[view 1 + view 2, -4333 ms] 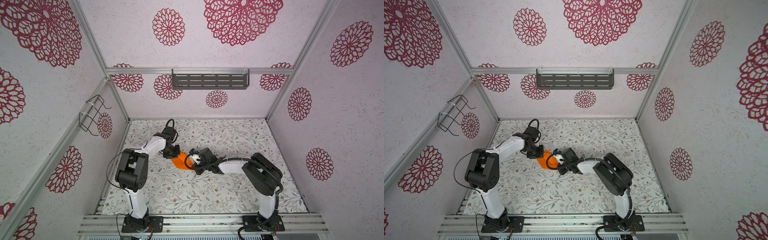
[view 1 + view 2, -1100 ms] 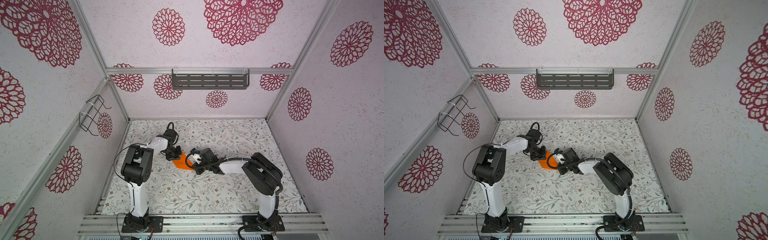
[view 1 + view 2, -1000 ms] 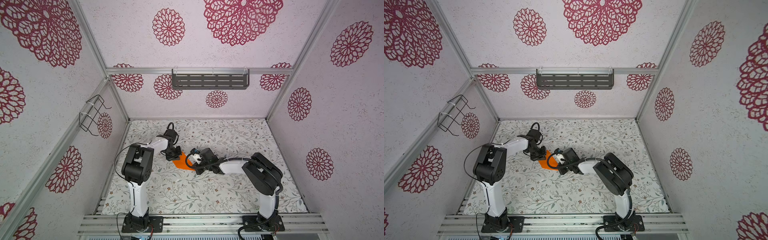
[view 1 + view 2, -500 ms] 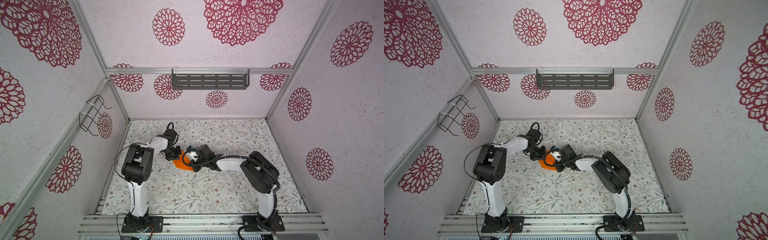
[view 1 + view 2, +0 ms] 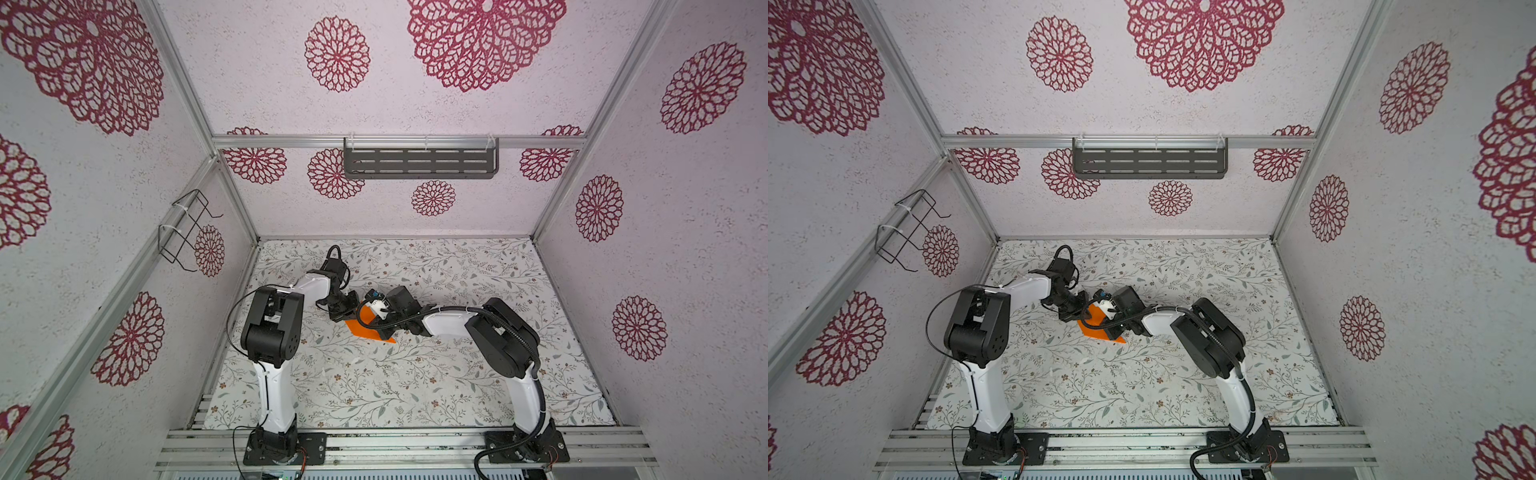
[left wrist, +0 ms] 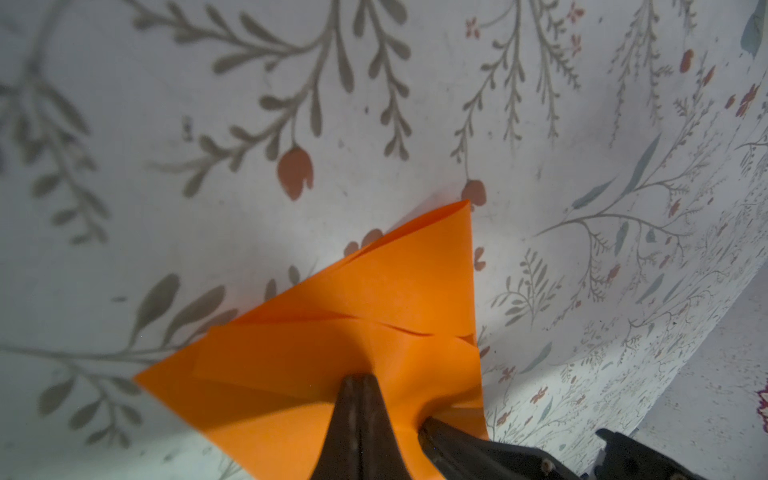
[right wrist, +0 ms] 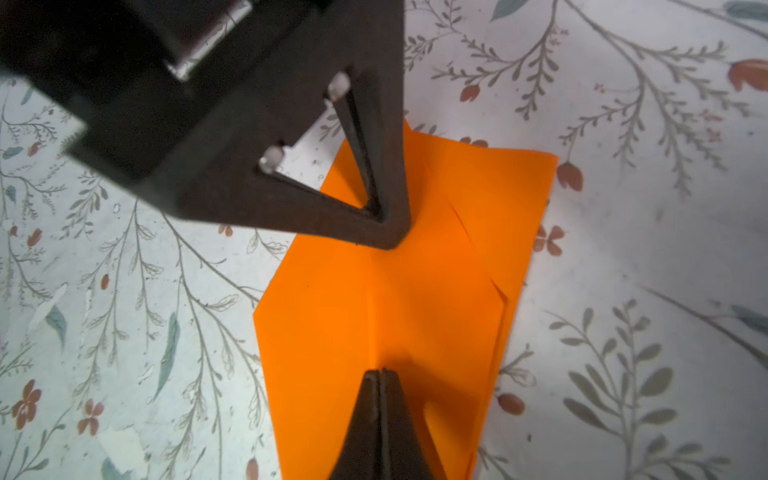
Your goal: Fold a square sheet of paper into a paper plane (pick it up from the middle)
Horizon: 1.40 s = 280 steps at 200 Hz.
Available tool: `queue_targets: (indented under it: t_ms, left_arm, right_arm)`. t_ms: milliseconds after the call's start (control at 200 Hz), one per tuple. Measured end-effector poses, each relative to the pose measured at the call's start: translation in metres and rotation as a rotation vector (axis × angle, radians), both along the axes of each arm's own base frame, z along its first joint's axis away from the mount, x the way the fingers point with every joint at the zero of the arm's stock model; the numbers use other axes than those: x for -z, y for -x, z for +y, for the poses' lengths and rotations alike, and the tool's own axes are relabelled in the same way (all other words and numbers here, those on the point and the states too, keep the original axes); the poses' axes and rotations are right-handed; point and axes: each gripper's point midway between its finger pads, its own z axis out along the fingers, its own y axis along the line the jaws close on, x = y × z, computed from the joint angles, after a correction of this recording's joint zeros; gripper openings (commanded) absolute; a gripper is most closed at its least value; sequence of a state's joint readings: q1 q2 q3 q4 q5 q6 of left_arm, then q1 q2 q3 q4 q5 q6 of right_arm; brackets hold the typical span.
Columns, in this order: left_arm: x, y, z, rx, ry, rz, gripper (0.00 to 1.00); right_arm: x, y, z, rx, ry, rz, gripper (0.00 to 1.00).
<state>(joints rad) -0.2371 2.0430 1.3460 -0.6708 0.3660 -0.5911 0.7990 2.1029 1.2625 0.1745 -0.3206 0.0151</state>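
Orange paper plane (image 7: 415, 291): part-folded.
Left end effector (image 6: 360, 380): closed, pressing plane (gripping nothing).
Right end effector (image 7: 380, 372): closed, on plane's crease (image 7: 376, 316).
Crease: stroke slowly, steady pressure.

The left gripper (image 6: 360, 380) is pressing down on the folded orange paper (image 6: 374, 299), its jaws meeting with no gap between them. The paper is lying on the floral-printed mat (image 6: 249, 124), showing overlapping flaps and crease lines, with one sharp corner pointing away from the gripper. The right gripper (image 6: 428, 424) is touching the paper just beside the left one.
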Motion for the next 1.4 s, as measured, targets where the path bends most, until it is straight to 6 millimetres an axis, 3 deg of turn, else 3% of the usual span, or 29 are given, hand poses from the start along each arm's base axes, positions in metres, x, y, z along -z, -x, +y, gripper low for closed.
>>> queue_targets:
  t_ms: [600,966,1401]
  left_arm:
    - [0.001,0.000,0.002,-0.016,0.045,0.019,0.02]
    - [0.001,0.000,0.003,-0.005,0.062,0.027,0.02]
    - [0.000,-0.001,0.003,0.005,0.054,0.038,0.07]
  right_arm:
    - [0.002,-0.003,0.008,-0.038,0.004,-0.048,0.04]
    - [0.004,0.027,-0.038,-0.047,0.111,-0.081,0.04]
    - [0.005,0.054,-0.078,0.002,0.138,-0.044,0.05]
